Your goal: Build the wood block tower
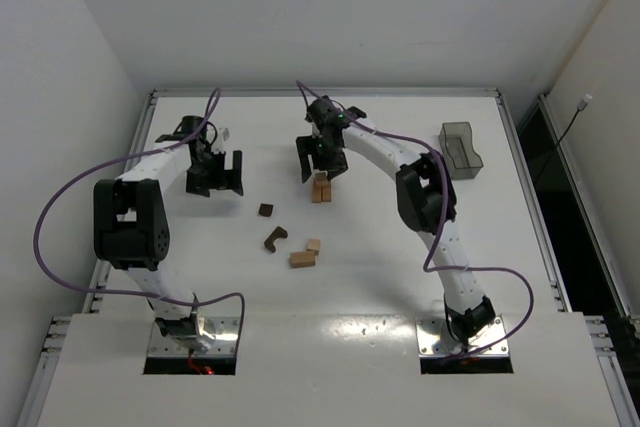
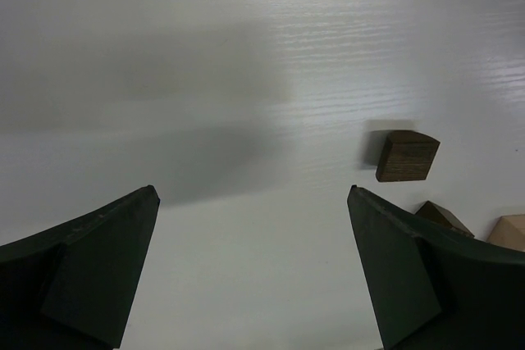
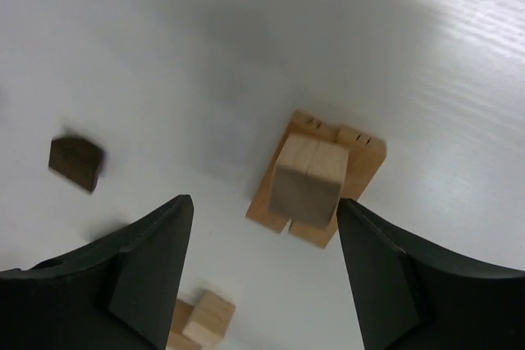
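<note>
Right gripper [image 3: 264,201] fingers stood spread above the wood block tower [image 3: 316,178] mid-table, grasping nothing — its lower blocks partly hidden. Left gripper [image 2: 253,190] gaped empty; 2 blocks [image 2: 443,217] beside its finger were cut off.

On the table [image 1: 400,277] a block stack [image 1: 321,188] is found, one block set on others laid side by side. From it, a lone cube [image 1: 266,210] is seen at 8 o'clock, a notched piece [image 1: 274,239] at 7, two loose blocks [image 1: 303,260] at 6, and a bin [image 1: 461,150] well apart toward 3.
</note>
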You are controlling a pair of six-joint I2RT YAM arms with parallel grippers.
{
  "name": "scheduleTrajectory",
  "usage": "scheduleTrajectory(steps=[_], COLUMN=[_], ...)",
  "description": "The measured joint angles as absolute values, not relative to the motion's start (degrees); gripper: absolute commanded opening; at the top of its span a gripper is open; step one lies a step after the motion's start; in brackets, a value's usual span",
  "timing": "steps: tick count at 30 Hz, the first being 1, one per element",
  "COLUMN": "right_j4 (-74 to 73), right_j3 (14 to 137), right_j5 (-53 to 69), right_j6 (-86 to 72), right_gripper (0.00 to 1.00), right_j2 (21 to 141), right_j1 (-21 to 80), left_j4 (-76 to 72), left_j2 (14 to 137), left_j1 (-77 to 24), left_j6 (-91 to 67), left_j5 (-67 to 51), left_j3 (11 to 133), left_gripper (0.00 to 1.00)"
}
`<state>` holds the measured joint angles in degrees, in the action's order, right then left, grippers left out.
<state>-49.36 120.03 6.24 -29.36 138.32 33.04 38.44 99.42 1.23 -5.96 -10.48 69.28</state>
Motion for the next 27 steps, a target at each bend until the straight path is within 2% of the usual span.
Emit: scheduleTrajectory(steps=[2,5,7,10,13,16,17,18,19,20,23,25,27], right_j4=[-47.3,-43.0,-41.6,-40.5,-38.3,-36.5,-36.1,-35.7,-35.4,-35.4,-35.2,-34.9,-34.6], right_j3=[116.0,105.4,99.2,94.3,89.3,83.2,81.7,80.2,79.1,78.2,77.7,77.7,77.0], right_j5=[8.3,9.5,9.0,7.1,3.0,-1.3,-2.7,-4.3,-5.4,-6.9,-11.1,-13.5,-13.8], right_j6=[-26.3,-21.2,-17.9,-14.5,-11.8,-9.6,-8.8,-7.9,-7.4,-6.9,-6.3,-5.9,-5.1], right_gripper=[0.64,0.64,0.7,0.7,0.56,0.56,0.51,0.45,0.35,0.32,0.31,0.37,0.38], right_j2=[134.9,124.6,115.9,105.1,97.6,94.1,93.9,93.9,93.9,93.9,93.9,93.7,93.3], right_j1=[33.6,35.2,36.6,38.0,37.2,35.6,35.0,34.5,34.1,33.5,31.8,29.2,25.4], left_j4=[38.3,37.9,38.0,38.0,37.8,38.2,38.0,37.9,38.3,38.5,38.4,38.4,38.6], left_j2=[98.8,95.4,91.3,85.3,81.4,81.0,81.5,82.1,83.0,84.0,86.6,87.1,87.1], left_j1=[1.2,1.2,0.8,-0.5,-3.9,-7.7,-8.8,-9.6,-10.6,-11.6,-14.2,-17.2,-22.0], left_j6=[-5.6,-5.4,-5.2,-4.9,-4.3,-3.5,-3.3,-3.2,-3.0,-2.9,-1.8,-1.0,0.4], left_j5=[-11.4,-12.6,-13.4,-13.9,-14.2,-14.2,-14.1,-14.1,-14.0,-13.8,-13.4,-13.3,-13.0], left_j3=[69.1,67.4,65.6,63.6,61.6,60.5,60.6,60.7,61.1,61.8,64.0,64.5,64.4], left_gripper=[1.0,1.0,1.0,1.0,1.0,1.0,1.0,0.96,0.91,0.88,0.73,0.61,0.61])
